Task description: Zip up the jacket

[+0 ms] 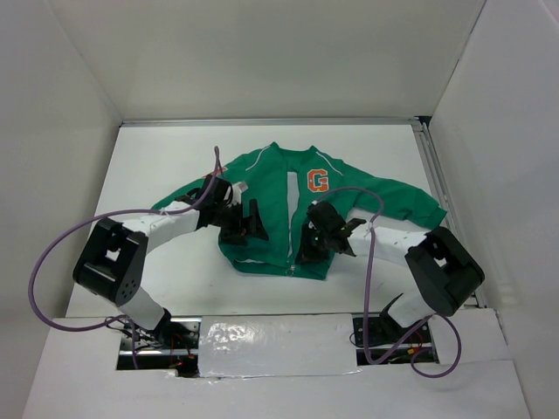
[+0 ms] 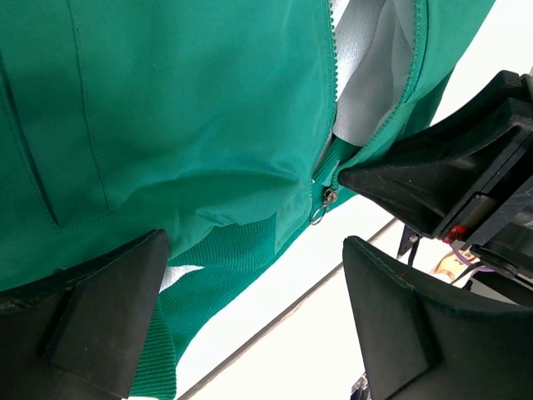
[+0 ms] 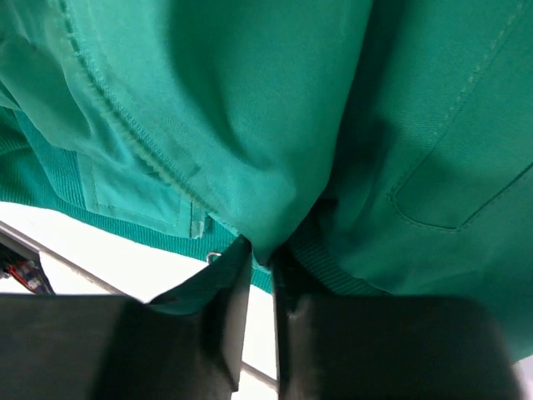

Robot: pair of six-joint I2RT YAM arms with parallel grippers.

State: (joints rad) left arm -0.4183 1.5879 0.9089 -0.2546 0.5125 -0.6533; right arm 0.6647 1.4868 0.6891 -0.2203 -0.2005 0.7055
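Lying front-up on the white bench [image 1: 201,279], the jacket [image 1: 262,188] has its sleeves spread to both sides. Its front is unzipped: a white strip of lining [image 1: 289,205] shows between the two green panels. The zipper pull [image 2: 321,212], a small metal ring, sits at the bottom of that opening, against the ribbed hem [image 2: 241,250]. The orange G patch [image 1: 318,181] lies up the chest from the zipper pull, on the right arm's side of the opening.

The left gripper [image 1: 251,223] is over the green panel on the left arm's side of the zipper pull, near it. Its jaws are released and spread wide, with nothing pinched between them. I cannot tell whether they touch the cloth. In the left wrist view the zipper pull shows between the two dark fingers [image 2: 108,317].

The right gripper [image 3: 258,275] is just beside the zipper pull on the opposite side, its jaws clenched on a pinched fold of the jacket's green fabric at the hem. The zipper teeth [image 3: 125,133] run diagonally away from that pinch.
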